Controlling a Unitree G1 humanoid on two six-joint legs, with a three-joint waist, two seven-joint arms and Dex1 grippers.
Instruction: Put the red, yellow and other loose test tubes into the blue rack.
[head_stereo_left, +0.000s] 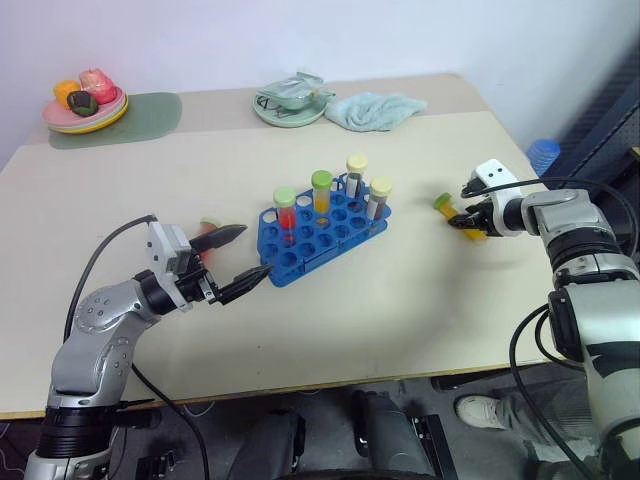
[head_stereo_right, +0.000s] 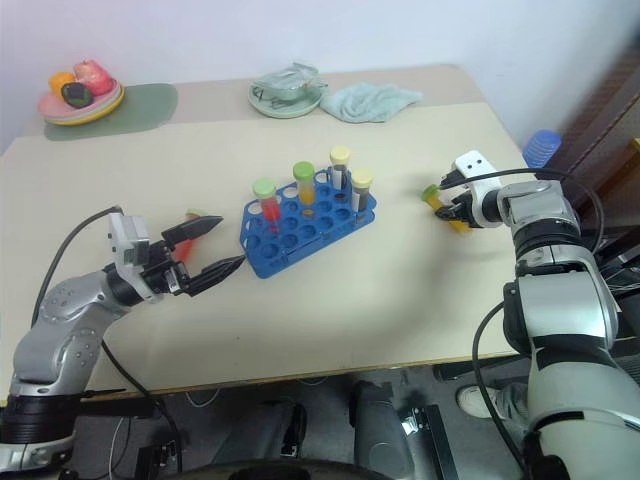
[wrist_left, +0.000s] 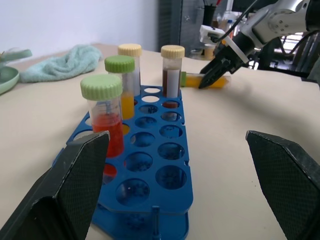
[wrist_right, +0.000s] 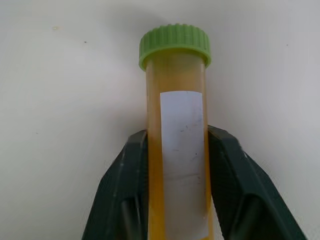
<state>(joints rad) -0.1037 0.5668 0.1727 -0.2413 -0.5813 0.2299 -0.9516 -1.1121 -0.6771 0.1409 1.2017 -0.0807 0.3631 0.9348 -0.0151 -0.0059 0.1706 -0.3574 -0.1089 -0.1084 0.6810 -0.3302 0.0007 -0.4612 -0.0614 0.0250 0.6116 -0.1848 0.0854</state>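
So my right jaws (head_stereo_left: 472, 222) have clamped the green-capped plastic tube of yellow liquid (head_stereo_left: 455, 214) lying on the surface mid-right, cap aimed left toward the blue plastic rack (head_stereo_left: 325, 232) at centre, while my left jaws (head_stereo_left: 240, 258) gape empty.

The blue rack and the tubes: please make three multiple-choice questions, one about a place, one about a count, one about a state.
1. Where does the blue rack stand?
A. on the green mat
B. mid-table, between the grippers
C. on the towel

2. How many tubes stand in the rack?
A. two
B. four
C. six

3. What does the right gripper do?
A. grips the yellow tube
B. hangs open
C. holds the rack

Answers: 1 B, the rack sits between both arms; 2 B, four capped tubes rise from it; 3 A, both fingers press the tube's sides.
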